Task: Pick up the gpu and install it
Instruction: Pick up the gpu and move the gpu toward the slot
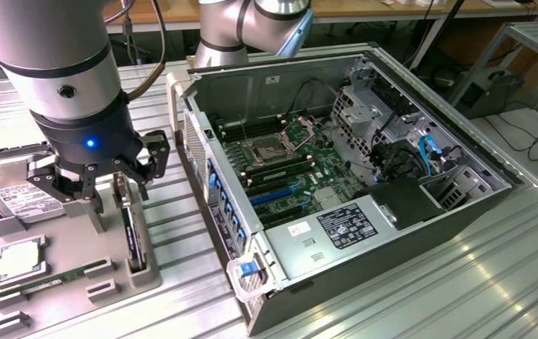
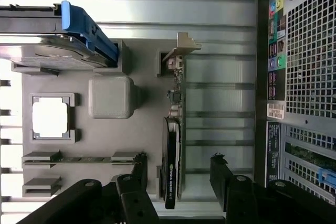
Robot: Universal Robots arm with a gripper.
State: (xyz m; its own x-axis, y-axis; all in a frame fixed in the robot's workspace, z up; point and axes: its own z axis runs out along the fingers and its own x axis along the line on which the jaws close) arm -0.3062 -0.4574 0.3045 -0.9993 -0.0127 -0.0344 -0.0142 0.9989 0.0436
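**Gripper open over the GPU, card sitting in its tray slot**

The black multi-finger gripper [image 1: 116, 201] [image 2: 178, 158] on the grey robot arm [image 1: 57, 63] hangs right over the parts tray with its fingers spread wide and nothing in them. In the wrist view one black finger [image 2: 139, 167] sits on each side of the card, with a clear gap both ways, so no contact.

The gpu [image 1: 134, 236] [image 2: 171, 167], a thin flat dark card, stands on its edge in a slot of the flat grey plastic tray [image 1: 71, 247] [image 2: 142, 129], along the tray's side nearest the PC. It's not lifted and not installed.

Also on the tray:
- a boxy silver hard drive with a white label [image 1: 24, 194] [image 2: 47, 51]
- a square silver processor chip in its frame [image 1: 20, 258] [image 2: 50, 117]
- a narrow green RAM stick [image 1: 52, 279] [image 2: 79, 158]

To the exterior view's right of the tray lies the big dark open computer case [image 1: 476, 166] [image 2: 304, 51], side panel off and green motherboard [image 1: 288, 169] exposed. It all sits on a ribbed silver metal table [image 1: 438, 282] [image 2: 220, 24].
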